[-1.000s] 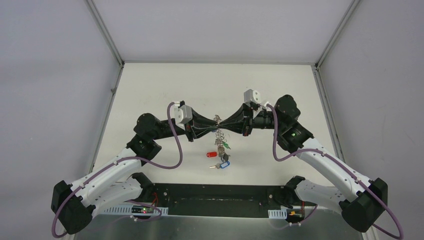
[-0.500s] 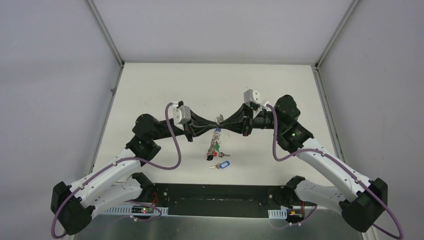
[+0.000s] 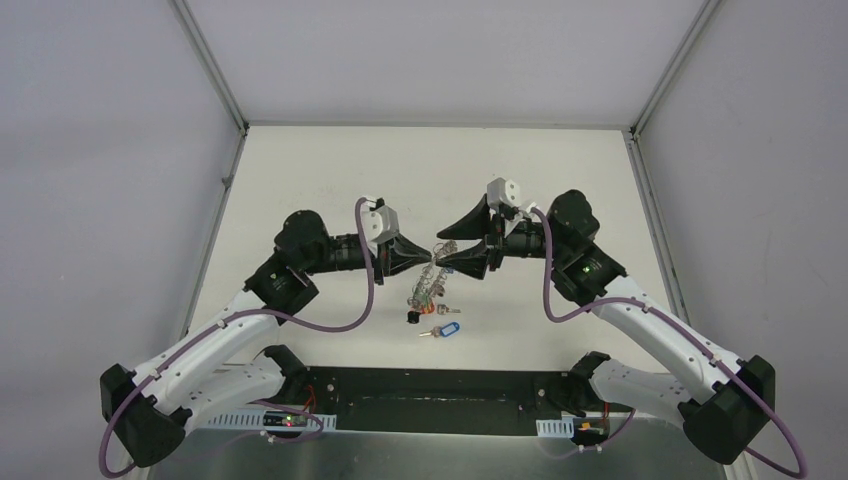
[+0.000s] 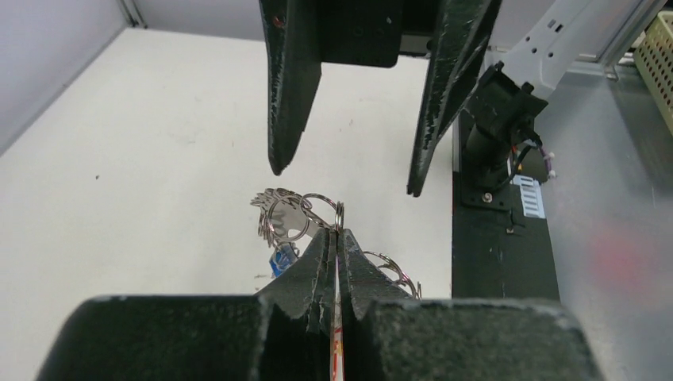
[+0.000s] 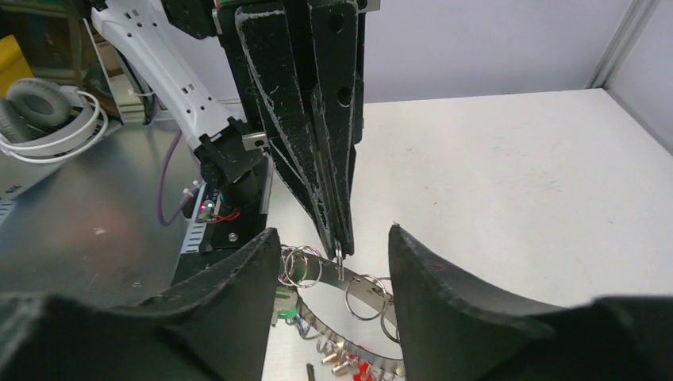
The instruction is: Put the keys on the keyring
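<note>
My left gripper [image 3: 427, 258] is shut on the rim of the keyring [image 3: 428, 285], a flat grey metal band edged with small wire loops, and the ring hangs down from its tip toward the table. In the left wrist view the left gripper [image 4: 337, 234] pinches the keyring [image 4: 290, 213] edge-on. My right gripper [image 3: 441, 248] stands open around that same spot, touching nothing. From the right wrist, the right gripper [image 5: 333, 232] straddles the keyring [image 5: 361, 290]. A blue-tagged key [image 3: 444, 328] lies loose on the table. A red tag [image 5: 367, 370] shows at the ring's low end; whether it is attached I cannot tell.
A green tag [image 5: 284, 311] and a black tag [image 3: 412, 317] hang from the ring's lower part. The black base plate [image 3: 430, 398] runs along the near table edge. Grey walls close in the white table [image 3: 300, 180] on three sides.
My right gripper has opened and let go of the keyring. The left gripper shut on it and turned, so the ring now hangs from the left gripper alone.
</note>
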`<action>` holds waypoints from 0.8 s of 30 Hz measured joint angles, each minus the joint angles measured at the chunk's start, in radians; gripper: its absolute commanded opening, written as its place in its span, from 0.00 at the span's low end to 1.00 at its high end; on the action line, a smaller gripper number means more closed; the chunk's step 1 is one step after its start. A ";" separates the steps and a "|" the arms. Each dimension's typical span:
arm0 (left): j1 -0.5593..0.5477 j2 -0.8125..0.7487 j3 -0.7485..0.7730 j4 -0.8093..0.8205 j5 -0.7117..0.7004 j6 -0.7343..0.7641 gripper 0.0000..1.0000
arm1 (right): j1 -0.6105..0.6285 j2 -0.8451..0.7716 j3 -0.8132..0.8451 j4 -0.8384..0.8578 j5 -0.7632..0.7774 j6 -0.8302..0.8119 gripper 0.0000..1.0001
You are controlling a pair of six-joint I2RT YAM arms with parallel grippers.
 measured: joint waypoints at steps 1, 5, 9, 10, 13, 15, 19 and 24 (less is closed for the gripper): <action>0.000 0.004 0.018 -0.042 0.000 0.011 0.00 | 0.000 -0.001 0.000 -0.003 0.007 -0.004 0.62; 0.000 0.031 0.110 -0.212 -0.003 0.078 0.00 | 0.000 -0.026 0.000 -0.018 0.055 -0.035 0.68; 0.000 0.065 0.212 -0.377 -0.013 0.157 0.00 | 0.000 -0.069 0.000 -0.035 0.092 -0.077 0.63; 0.000 0.077 0.242 -0.421 -0.018 0.179 0.00 | 0.000 -0.073 0.000 -0.037 0.093 -0.085 0.60; 0.000 0.113 0.320 -0.528 -0.032 0.238 0.00 | 0.000 -0.061 0.001 -0.048 0.088 -0.101 0.55; 0.000 0.137 0.368 -0.594 -0.047 0.273 0.00 | 0.001 -0.037 0.005 -0.055 0.082 -0.105 0.52; 0.000 0.172 0.432 -0.690 -0.068 0.331 0.00 | 0.003 0.025 0.015 -0.075 0.075 -0.106 0.47; 0.000 0.188 0.461 -0.763 -0.086 0.379 0.00 | 0.009 0.070 0.044 -0.094 0.055 -0.106 0.46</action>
